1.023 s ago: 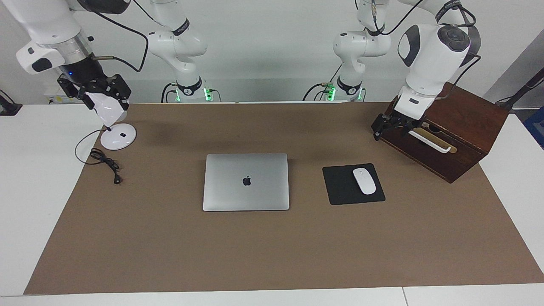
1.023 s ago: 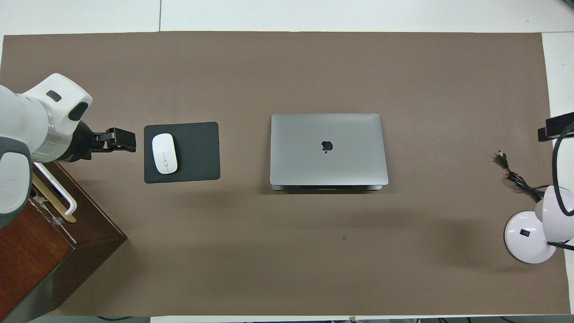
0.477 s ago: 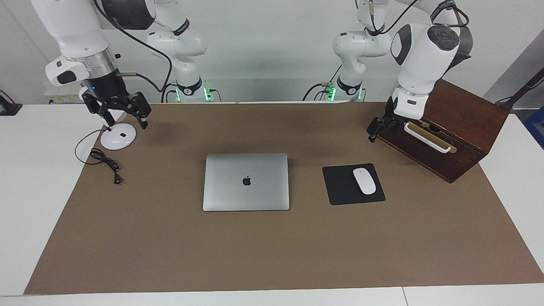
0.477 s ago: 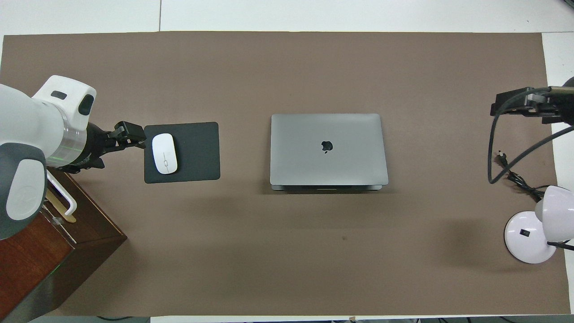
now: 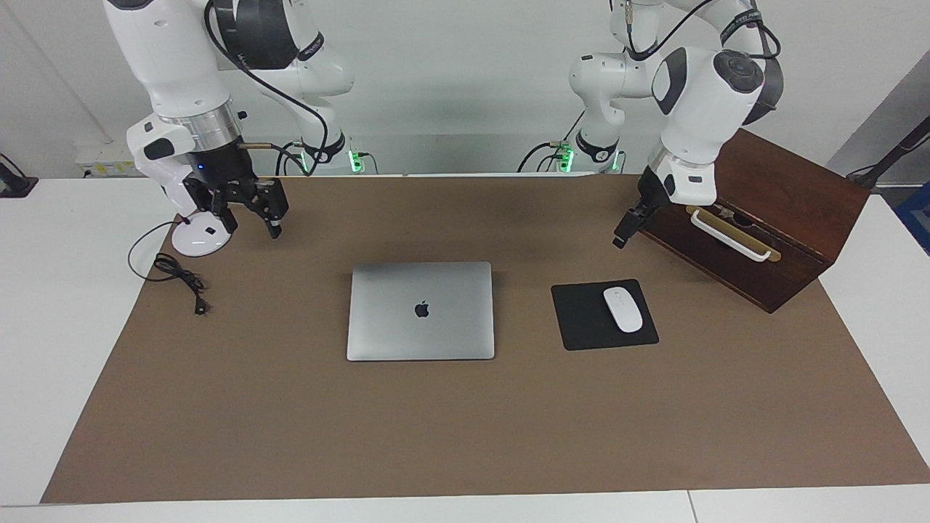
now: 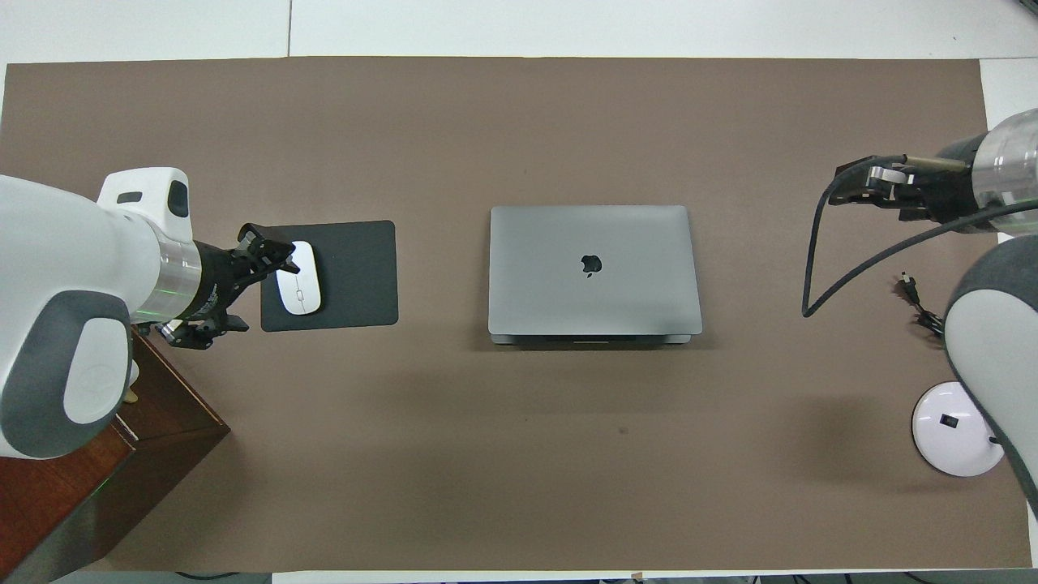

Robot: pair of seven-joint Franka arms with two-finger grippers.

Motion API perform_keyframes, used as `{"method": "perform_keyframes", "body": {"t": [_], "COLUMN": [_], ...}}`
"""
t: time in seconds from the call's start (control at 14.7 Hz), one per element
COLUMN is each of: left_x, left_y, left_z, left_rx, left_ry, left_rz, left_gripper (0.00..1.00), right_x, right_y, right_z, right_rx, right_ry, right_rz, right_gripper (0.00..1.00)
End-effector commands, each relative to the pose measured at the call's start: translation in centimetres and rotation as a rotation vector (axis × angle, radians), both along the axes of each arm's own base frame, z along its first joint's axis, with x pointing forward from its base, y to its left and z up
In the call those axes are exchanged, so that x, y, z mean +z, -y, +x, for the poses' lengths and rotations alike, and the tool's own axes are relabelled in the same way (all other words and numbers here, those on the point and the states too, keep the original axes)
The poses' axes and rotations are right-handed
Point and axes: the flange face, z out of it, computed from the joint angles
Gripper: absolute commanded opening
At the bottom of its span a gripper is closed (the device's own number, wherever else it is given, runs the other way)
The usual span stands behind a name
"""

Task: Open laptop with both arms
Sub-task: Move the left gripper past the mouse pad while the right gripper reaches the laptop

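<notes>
The laptop (image 5: pixel 421 311) lies shut mid-table, touched by neither gripper. Facing: right gripper (image 5: pixel 249 216) spread wide, empty (beside the lamp base (image 5: pixel 201 237)); left gripper (image 5: pixel 623 234) unreadable. Overhead: left gripper (image 6: pixel 272 253) covers just the mouse's edge.

I'm seeing my two glossy white arms with rounded grey joint caps, silver wrist rings, and black cables looping off the wrists. Left gripper (image 5: pixel 623 231) and right gripper (image 5: pixel 251 216) are black and angular. Green lights glow at both bases.
</notes>
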Motion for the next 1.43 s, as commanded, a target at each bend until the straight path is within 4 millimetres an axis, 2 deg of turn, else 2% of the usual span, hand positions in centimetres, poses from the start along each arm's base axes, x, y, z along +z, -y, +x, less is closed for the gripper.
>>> {"method": "perform_keyframes", "body": {"t": [0.0,0.14,0.2,0.27,0.34,0.48,0.61,0.75,0.89,1.02,1.16,1.23,1.3,1.36], "left_x": [-0.6,-0.7,-1.6,-2.4,-3.5,-5.8,-7.9,-9.7,-11.3,-13.0,-15.2,-15.9,-16.9,-17.7], "left_y": [-0.2,-1.1,-1.6,-1.2,-1.0,-0.2,-0.2,-0.1,-0.1,1.4,2.5,3.3,3.9,4.8], "left_z": [-1.6,-1.4,-1.6,-1.7,-1.7,-2.2,-2.6,-2.8,-3.4,-4.4,-4.7,-4.8,-4.9,-5.1], "left_rx": [0.139,0.221,0.263,0.304,0.364,0.518,0.614,0.707,0.808,0.895,0.985,0.995,1.028,1.063], "left_ry": [-0.025,-0.063,-0.091,-0.097,-0.089,-0.142,-0.163,-0.23,-0.263,-0.266,-0.309,-0.313,-0.318,-0.334], "left_rz": [-0.084,-0.188,-0.238,-0.276,-0.29,-0.376,-0.442,-0.513,-0.566,-0.609,-0.652,-0.649,-0.654,-0.668], "left_gripper": [0.54,0.3,0.2,0.15,0.14,0.07,0.0,0.0,0.0,0.0,0.0,0.0,0.0,0.0], "right_x": [-0.8,-0.7,-0.7,-0.8,-0.9,-1.1,-1.3,-1.2,-1.5,-1.5,-1.7,-2.4,-3.2,-3.7], "right_y": [-0.8,-1.1,-1.2,-1.5,-2.6,-3.4,-4.2,-5.9,-6.3,-6.8,-7.9,-8.6,-9.5,-9.8], "right_z": [-0.7,-0.7,-0.8,-0.8,-1.1,-1.5,-1.7,-2.0,-2.1,-2.2,-2.4,-2.4,-2.5,-2.5], "right_rx": [-0.052,-0.071,-0.094,-0.121,-0.139,-0.18,-0.21,-0.242,-0.26,-0.284,-0.286,-0.287,-0.291,-0.302], "right_ry": [0.01,0.002,0.0,-0.006,-0.011,-0.021,-0.026,-0.034,-0.042,-0.045,-0.051,-0.041,-0.029,-0.018], "right_rz": [0.03,0.093,0.101,0.107,0.112,0.12,0.127,0.157,0.164,0.171,0.181,0.19,0.196,0.203], "right_gripper": [0.36,0.17,0.09,0.02,0.0,0.0,0.0,0.0,0.0,0.0,0.41,0.85,1.0,1.0]}}
